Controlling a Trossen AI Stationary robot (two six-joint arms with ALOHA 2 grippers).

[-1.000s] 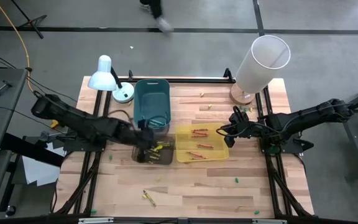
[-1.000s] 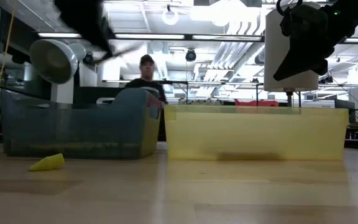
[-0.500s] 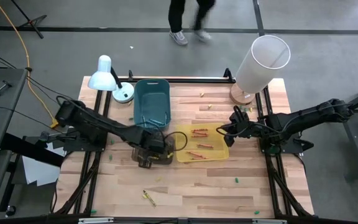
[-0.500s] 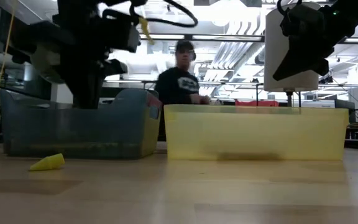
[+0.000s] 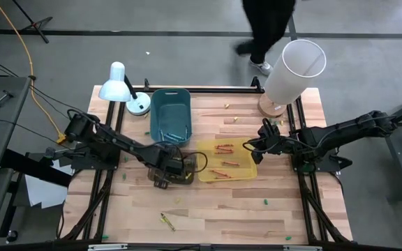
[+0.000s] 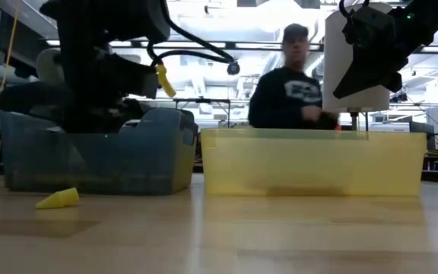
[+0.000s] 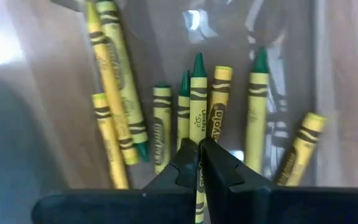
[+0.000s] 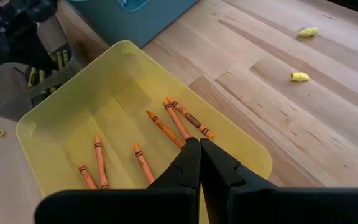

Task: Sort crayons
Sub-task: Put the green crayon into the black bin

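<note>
crayons, thin green-and-yellow wax sticks [image 7: 160, 127], lie in the clear smoky bin [image 5: 175, 171] on the wooden desk [image 5: 208, 209]; the left gripper [image 7: 199, 163] hangs over them, jaws shut, holding nothing. the right gripper [image 8: 199, 163] waits, jaws closed empty, above the yellow bin [image 8: 48, 121].

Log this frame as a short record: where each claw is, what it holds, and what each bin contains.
left claw: over the clear bin, shut, holding nothing
right claw: above the yellow bin, shut, holding nothing
clear bin: green crayons
yellow bin: orange crayons
teal bin: a few crayons
loose on table: one crayon near the front edge
background: a person passing behind the table
</note>
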